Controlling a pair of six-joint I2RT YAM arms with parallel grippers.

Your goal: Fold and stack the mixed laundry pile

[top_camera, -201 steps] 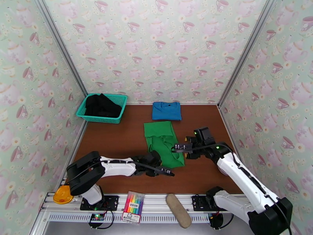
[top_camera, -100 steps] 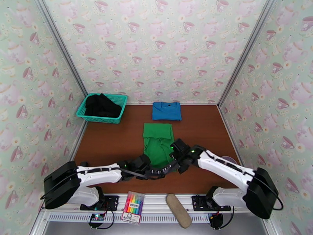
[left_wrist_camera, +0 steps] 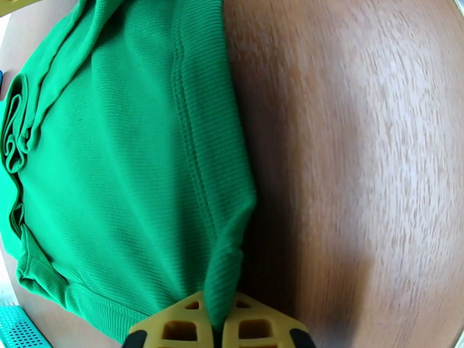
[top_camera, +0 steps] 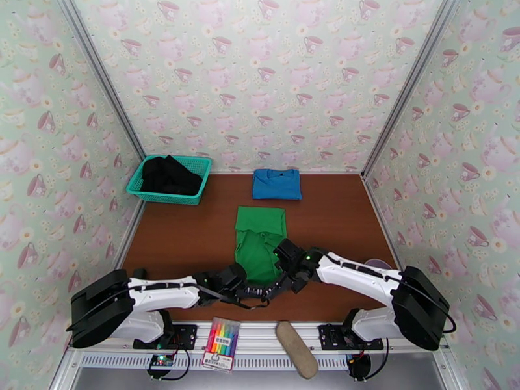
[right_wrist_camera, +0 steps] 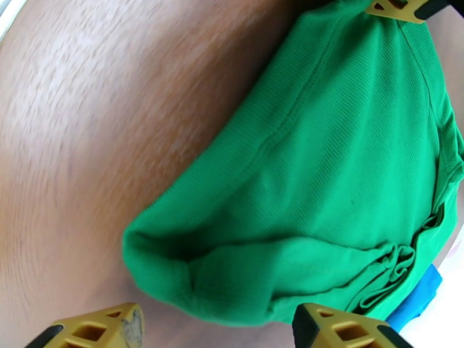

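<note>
The green garment (top_camera: 260, 238) lies bunched mid-table, its near edge drawn toward the arms. My left gripper (top_camera: 260, 294) is shut on the green garment's (left_wrist_camera: 127, 169) hem; in the left wrist view the cloth runs up from between its yellow fingertips (left_wrist_camera: 174, 326), where the left gripper (left_wrist_camera: 219, 323) pinches it. My right gripper (top_camera: 285, 278) sits at the same near edge. In the right wrist view the right gripper (right_wrist_camera: 214, 330) stands open, a folded corner of the green garment (right_wrist_camera: 325, 169) lying just ahead of its fingers (right_wrist_camera: 93, 332). The blue garment (top_camera: 277, 184) lies folded at the back. The black garment (top_camera: 170, 175) fills the basket.
A teal mesh basket (top_camera: 202, 180) stands at the back left corner. Patterned walls close the table on three sides. On the front rail lie a marker pack (top_camera: 221, 344), a tan oblong object (top_camera: 296, 349) and an orange disc (top_camera: 103, 323). Bare brown table (top_camera: 338, 216) shows right of the green garment.
My right gripper has swung from right of the green garment down to its near edge. My left gripper has drawn back leftward and nearer with the hem, bunching the garment.
</note>
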